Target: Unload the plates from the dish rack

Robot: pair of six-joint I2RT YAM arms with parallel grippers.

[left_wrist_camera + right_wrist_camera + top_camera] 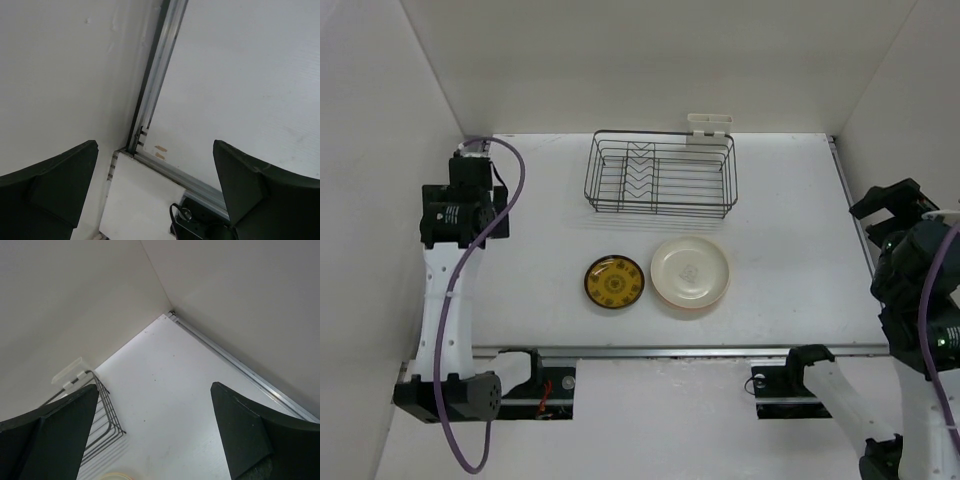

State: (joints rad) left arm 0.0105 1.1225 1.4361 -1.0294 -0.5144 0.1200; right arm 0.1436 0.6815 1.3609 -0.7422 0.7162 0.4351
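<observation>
Your left claw (155,146) and your right claw (154,389) both stand with their fingers spread wide and nothing between them, the left raised by the table's (800,250) left edge and the right raised by its right edge. The dish rack (660,175) sits at the middle of the far edge, with its white holder (710,124) clipped on the far rim toward the right. Out on the table, between the rack and the near edge, lie the amber-brown plate (614,282) and, just beside it on the right, the larger cream plate (690,271), which shows an orange-pink edge along its near side.
</observation>
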